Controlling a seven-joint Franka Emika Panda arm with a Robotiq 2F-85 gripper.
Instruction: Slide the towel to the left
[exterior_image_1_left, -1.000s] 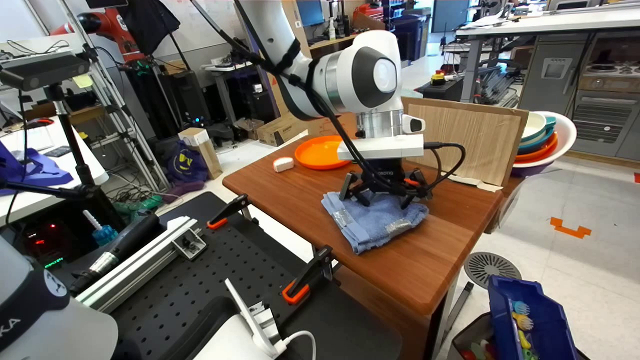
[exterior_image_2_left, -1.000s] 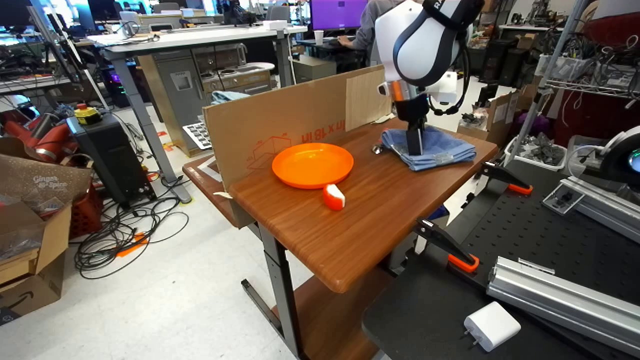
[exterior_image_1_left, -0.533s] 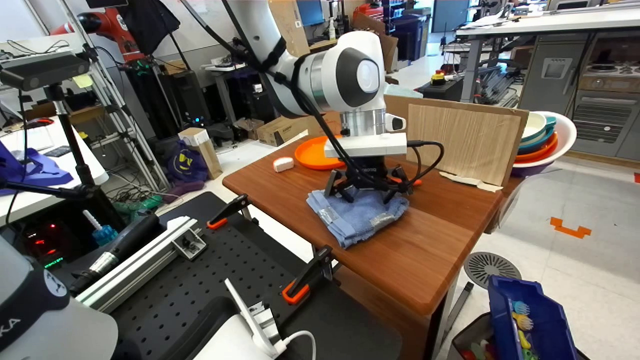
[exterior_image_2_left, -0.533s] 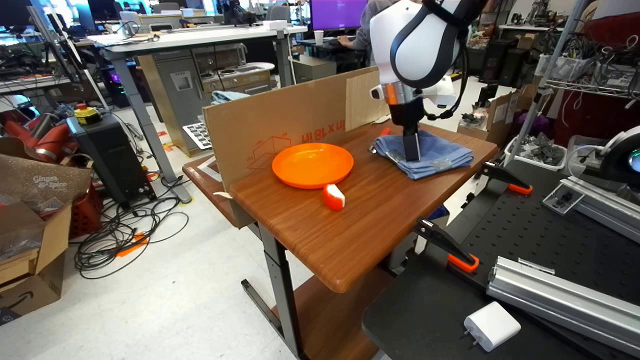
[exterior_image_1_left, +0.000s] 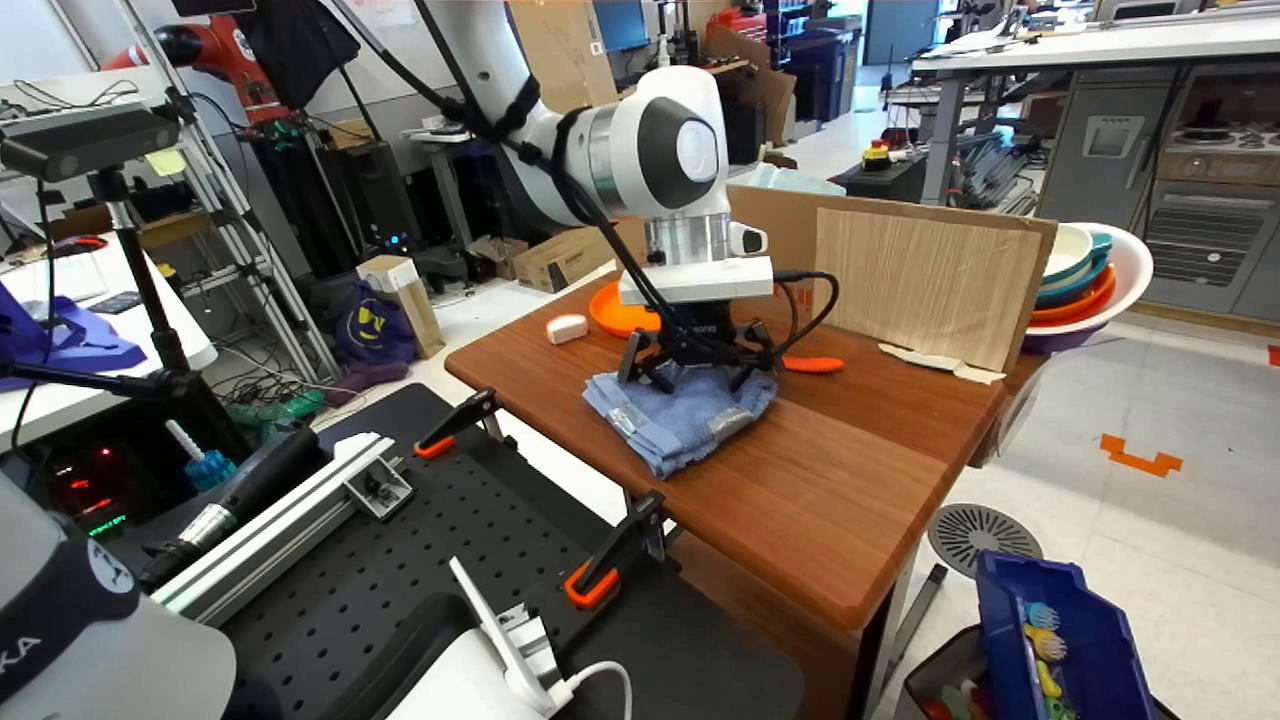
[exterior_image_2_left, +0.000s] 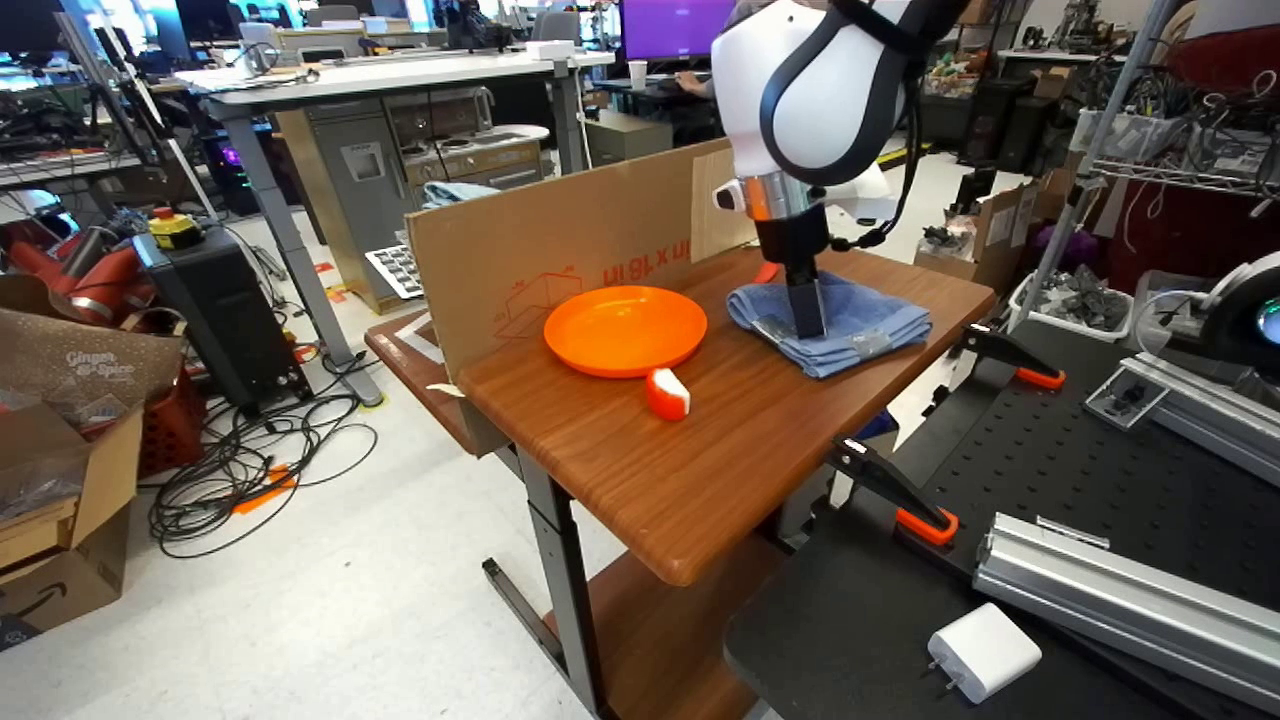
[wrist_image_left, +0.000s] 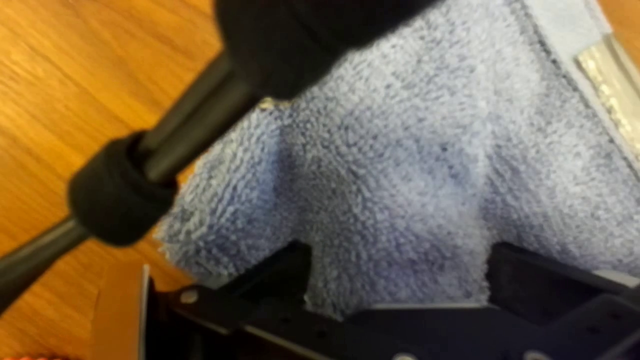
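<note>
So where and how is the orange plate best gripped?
The orange plate is probably best pinched from above, by its rim on the side facing the towel. It lies flat with a raised edge and looks too broad to span. In an exterior view, cardboard stands behind it and an orange-and-white piece sits by its near rim.

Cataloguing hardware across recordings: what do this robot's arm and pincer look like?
The arm is white and rounded, with dark grey trim, a silver collar and a flat white block. Black cables run along it, held by black straps. The pincer is black and angular, with two linked fingers; its lettering is too small to read.
</note>
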